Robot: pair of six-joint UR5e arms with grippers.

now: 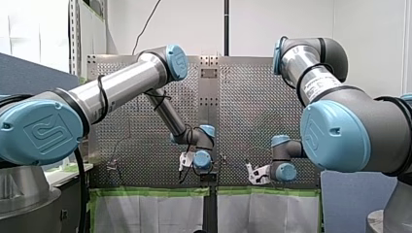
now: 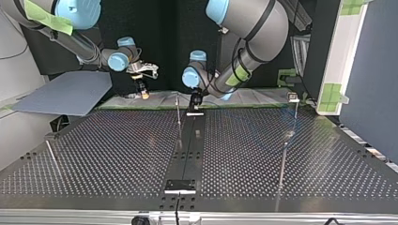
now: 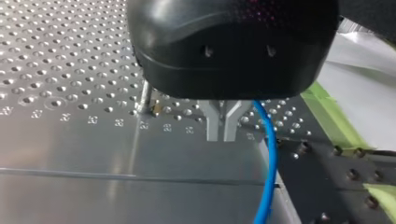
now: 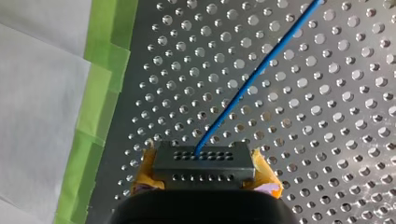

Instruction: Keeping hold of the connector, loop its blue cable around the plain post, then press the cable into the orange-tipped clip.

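Note:
In the right wrist view my right gripper (image 4: 204, 176) is shut on a dark grey connector (image 4: 203, 158), held between yellow pads (image 4: 145, 173). A blue cable (image 4: 252, 77) leaves the connector and runs away over the perforated table (image 4: 327, 116). In the left wrist view my left gripper (image 3: 223, 134) hangs just above the table with its metal fingers (image 3: 214, 122) together. The blue cable (image 3: 270, 154) passes close beside them. A thin post (image 3: 145, 97) with a small orange-brown piece (image 3: 156, 108) at its foot stands beyond the fingers. In the top view my left gripper (image 2: 194, 100) is at the middle, my right gripper (image 2: 143, 92) further left.
Thin metal posts stand on the table in the top view: one (image 2: 178, 110) near my left gripper, one (image 2: 295, 110) at the right with a small block on top, one (image 2: 51, 157) at the left. Green tape (image 4: 95, 107) and white paper (image 4: 37, 93) border the table edge.

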